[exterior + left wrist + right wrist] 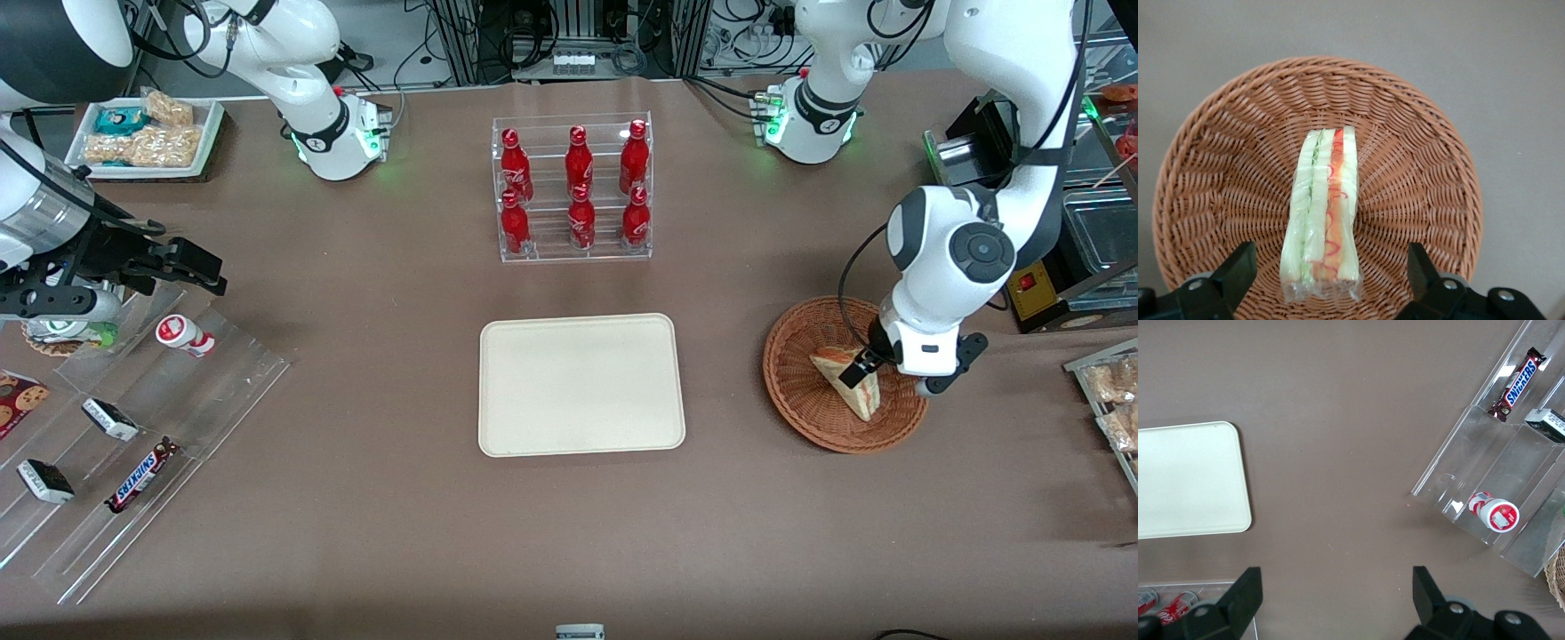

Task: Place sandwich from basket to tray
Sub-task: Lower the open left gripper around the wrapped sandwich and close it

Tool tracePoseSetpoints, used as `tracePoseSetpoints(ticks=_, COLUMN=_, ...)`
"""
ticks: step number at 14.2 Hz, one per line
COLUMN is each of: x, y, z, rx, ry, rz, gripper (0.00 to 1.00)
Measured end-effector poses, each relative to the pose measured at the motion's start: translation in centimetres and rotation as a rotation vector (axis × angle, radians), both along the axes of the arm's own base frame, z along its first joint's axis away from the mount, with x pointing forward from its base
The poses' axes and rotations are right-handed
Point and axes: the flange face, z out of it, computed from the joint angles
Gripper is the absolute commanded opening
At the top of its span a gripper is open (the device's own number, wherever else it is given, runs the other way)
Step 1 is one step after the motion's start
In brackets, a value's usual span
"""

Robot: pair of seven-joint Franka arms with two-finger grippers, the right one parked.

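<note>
Over the basket (845,373) hangs the gripper (861,366), its fingers (1231,270) spread wide on both sides of the sandwich (1323,215) without touching it. One wrapped sandwich lies in this basket, on its edge, showing the green and red layers. Toward the parked arm's end, the tray (582,384) holds nothing. A clear rack (573,188), farther from the camera, holds six red bottles.

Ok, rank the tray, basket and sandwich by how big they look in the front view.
1. tray
2. basket
3. sandwich, lying in the basket with the open claw over it
</note>
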Motion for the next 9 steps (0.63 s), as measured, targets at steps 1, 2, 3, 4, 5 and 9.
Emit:
tracePoseSetpoints(ticks=1, x=0.0, y=0.0, z=-0.8, rx=0.001, ry=0.013, rz=0.006, gripper=0.91)
tracePoseSetpoints(ticks=2, x=0.0, y=0.0, z=-1.7, rx=0.001, ry=0.026, rz=0.008, gripper=0.64)
tracePoseSetpoints(ticks=3, x=0.1, y=0.0, z=-2.4, rx=0.002, ry=0.037, rz=0.009, gripper=0.27)
tracePoseSetpoints(ticks=4, x=0.1, y=0.0, z=-2.9, rx=0.003, ry=0.046, rz=0.009, gripper=0.14)
tracePoseSetpoints(ticks=5, x=0.1, y=0.0, z=-3.2, rx=0.003, ry=0.051, rz=0.008, gripper=0.11)
tracePoseSetpoints(ticks=9, x=0.8, y=-0.1, z=-2.5, rx=0.006, ry=0.05, rz=-0.034, gripper=0.08)
